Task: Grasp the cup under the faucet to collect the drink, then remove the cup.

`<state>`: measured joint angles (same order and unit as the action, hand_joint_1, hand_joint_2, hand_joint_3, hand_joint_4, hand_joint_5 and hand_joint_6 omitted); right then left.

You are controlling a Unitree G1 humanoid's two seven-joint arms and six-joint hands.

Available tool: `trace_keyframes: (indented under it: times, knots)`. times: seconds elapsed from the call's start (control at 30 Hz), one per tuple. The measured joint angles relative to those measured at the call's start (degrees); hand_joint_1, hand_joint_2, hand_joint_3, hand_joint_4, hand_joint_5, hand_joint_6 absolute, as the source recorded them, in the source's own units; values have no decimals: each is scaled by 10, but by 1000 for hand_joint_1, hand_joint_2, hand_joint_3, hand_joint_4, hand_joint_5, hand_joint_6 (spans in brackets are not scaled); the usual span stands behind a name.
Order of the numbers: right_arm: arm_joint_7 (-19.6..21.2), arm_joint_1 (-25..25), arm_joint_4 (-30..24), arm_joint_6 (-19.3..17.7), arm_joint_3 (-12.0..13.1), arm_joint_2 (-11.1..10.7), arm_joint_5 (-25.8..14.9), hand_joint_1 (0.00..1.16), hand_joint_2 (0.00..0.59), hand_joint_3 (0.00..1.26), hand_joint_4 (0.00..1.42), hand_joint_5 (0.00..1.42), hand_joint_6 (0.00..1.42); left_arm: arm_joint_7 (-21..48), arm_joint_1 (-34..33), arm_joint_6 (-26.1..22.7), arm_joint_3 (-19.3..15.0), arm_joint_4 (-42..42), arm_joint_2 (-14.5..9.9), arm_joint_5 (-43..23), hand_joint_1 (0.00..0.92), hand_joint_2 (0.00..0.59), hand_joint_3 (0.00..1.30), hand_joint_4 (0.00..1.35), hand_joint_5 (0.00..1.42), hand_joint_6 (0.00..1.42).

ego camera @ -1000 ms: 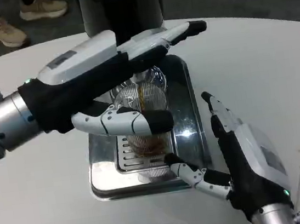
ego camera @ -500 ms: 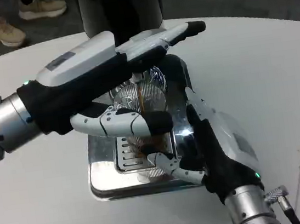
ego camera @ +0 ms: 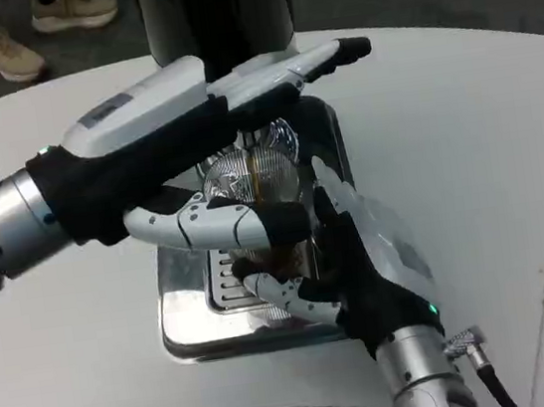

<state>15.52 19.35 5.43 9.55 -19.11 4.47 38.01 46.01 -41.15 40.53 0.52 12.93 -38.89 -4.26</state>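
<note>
A clear ribbed cup holding brown drink stands on the slotted steel drip tray under the faucet of the dark dispenser. A thin brown stream falls into it. My left hand lies over the cup's top, with its fingers stretched out to the right, past the dispenser's front and its thumb across the cup's front. My right hand is open at the cup's right. Its thumb lies against the lower front and its fingers stand straight along the right side. The hands hide the cup's middle.
The tray sits mid-table on a round white table. Bare tabletop stretches to the right and to the left of the tray. A person's feet in shoes stand on the floor beyond the far edge.
My right hand has slid from the tray's front right corner up and left to the cup, and its thumb and fingers have come up to it. The left hand has stayed put.
</note>
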Motion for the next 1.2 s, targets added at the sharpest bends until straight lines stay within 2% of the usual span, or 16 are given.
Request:
trace_keyframes:
  times: [0.13, 0.4, 1.2]
  knots:
    - [12, 17, 16, 0, 3, 6, -10, 652, 191, 0, 0, 0, 32, -1, 0, 0, 0, -1, -2, 0, 0, 117, 0, 0, 45, 0]
    - [25, 44, 45, -7, 7, 19, -35, 666, 191, 0, 0, 0, 35, -1, 0, 0, 0, 0, -2, -3, 0, 161, 0, 0, 46, 0]
    - [74, 92, 139, -56, 19, 16, -82, 681, 188, 0, 0, 0, 77, -1, 0, 0, 0, 11, -3, -17, 0, 184, 0, 0, 58, 0]
